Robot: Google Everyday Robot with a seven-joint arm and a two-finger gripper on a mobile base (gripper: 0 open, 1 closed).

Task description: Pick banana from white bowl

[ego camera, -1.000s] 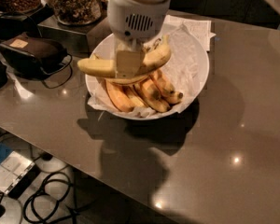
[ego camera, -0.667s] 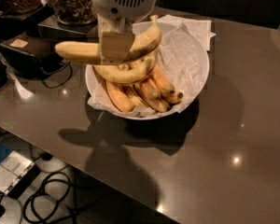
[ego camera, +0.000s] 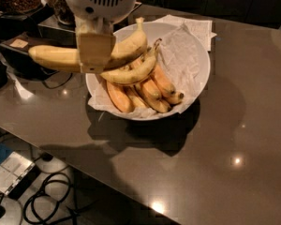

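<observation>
Banana [ego camera: 51, 57] clamped in tool [ego camera: 96, 55], jutting past white bowl [ego camera: 203, 55] left rim

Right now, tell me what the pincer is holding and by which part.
The pincer is shut on the curved pale-yellow banana, gripping it about midway along its length; the stem end points over the white bowl.
</observation>
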